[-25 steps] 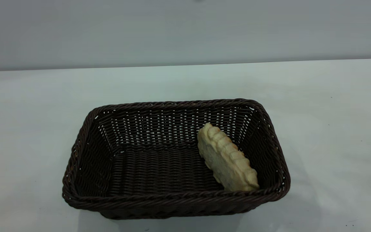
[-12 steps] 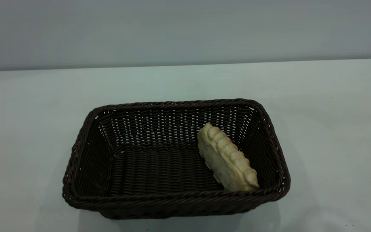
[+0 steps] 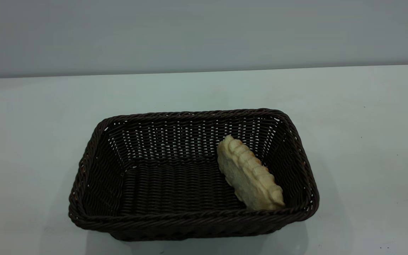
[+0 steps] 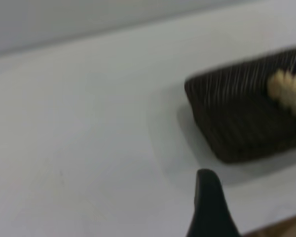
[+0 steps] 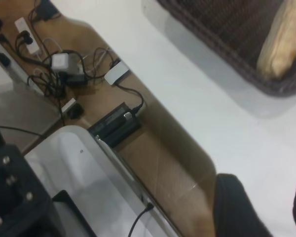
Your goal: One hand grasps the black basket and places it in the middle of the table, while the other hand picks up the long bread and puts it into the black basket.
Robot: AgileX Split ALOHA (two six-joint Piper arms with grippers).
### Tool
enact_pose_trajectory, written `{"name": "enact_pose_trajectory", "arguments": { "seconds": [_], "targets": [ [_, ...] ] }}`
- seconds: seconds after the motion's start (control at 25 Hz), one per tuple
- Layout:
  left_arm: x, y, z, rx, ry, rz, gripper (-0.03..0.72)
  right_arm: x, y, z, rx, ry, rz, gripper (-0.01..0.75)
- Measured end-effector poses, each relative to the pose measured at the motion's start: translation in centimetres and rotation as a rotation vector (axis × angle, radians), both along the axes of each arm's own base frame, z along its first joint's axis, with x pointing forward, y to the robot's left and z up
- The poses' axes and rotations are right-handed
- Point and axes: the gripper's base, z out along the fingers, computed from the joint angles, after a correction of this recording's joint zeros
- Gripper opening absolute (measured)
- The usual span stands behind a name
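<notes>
Nothing moved — long bread (image 3: 249, 174) in black basket (image 3: 94, 170); hands' grip unclear.

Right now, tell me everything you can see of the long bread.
The small oblong loaf, cream with a ridged orange-brown-tinged top, lies inside the dark woven wicker basket, at its right end. It is tipped on its side, pale flat underside facing the basket's middle, ridges toward the right wall, running diagonally from the back to the near-right corner. No claw touches it.
</notes>
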Motion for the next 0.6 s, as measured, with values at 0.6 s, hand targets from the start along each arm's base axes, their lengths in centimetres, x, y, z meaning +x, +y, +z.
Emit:
{"name": "enact_pose_trajectory", "arguments": {
  "seconds": [0.6],
  "targets": [
    [0.0, 0.0, -6.4, -0.007, 0.044, 0.009, 0.531, -5.4, -4.1, -2.4, -0.005, -0.123, -0.076, 0.280]
  ]
}}
